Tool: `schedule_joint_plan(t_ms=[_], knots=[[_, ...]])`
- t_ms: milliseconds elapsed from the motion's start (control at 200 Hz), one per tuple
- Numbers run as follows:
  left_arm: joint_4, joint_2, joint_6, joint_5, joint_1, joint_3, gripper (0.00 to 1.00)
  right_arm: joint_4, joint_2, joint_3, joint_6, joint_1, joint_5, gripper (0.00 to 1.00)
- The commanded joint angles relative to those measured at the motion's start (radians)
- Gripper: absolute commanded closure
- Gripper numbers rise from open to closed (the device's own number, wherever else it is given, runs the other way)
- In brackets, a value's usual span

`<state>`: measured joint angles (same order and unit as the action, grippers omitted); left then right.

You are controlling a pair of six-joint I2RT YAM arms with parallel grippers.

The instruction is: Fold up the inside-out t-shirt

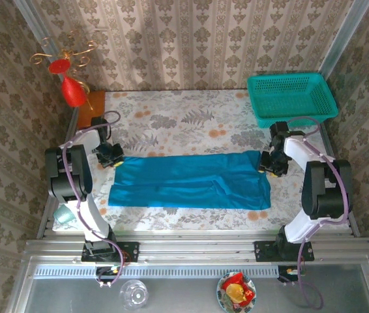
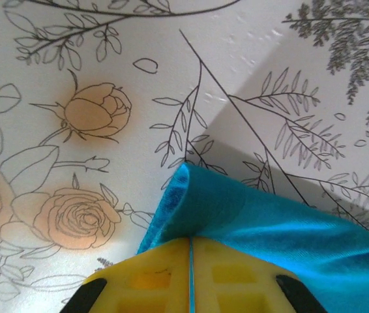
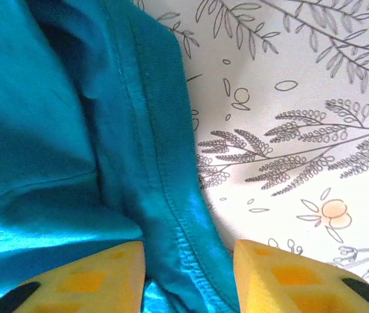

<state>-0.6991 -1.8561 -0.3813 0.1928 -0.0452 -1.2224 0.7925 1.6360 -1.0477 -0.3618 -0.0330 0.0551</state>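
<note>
From above, saw the t-shirt spread flat as a long blue band across the middle of the flowered table, the left pincer at its left end, the right pincer at its right end, and a teal basket at the far right corner. Through the left wrist camera, found the left pincer clenched on the t-shirt's edge, a thin line of cloth pinched between yellow pads. Through the right wrist camera, found the right pincer released, pads apart astride the stitched hem.
</note>
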Motion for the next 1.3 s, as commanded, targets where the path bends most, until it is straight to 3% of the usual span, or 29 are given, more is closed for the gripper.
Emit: schedule_joint_plan(t_ms=[0,225,410,1120,1295], knots=[[-0.032,0.051,0.000,-0.011,0.011,0.006,0.89,0.029,-0.014,0.005,0.021,-0.005,-0.003,0.51],[-0.039,0.067,-0.003,-0.009,0.027,0.010,0.89,-0.033,-0.025,0.058,0.037,-0.003,0.147,0.33],[-0.036,0.066,-0.007,-0.007,0.034,0.011,0.89,-0.014,0.032,0.034,0.059,0.006,0.114,0.31],[-0.039,0.070,-0.008,-0.010,0.036,0.013,0.89,0.055,0.136,-0.016,0.077,0.102,-0.064,0.35],[-0.043,0.071,-0.007,-0.014,0.036,0.011,0.90,0.051,0.164,-0.017,0.074,0.123,-0.072,0.47]])
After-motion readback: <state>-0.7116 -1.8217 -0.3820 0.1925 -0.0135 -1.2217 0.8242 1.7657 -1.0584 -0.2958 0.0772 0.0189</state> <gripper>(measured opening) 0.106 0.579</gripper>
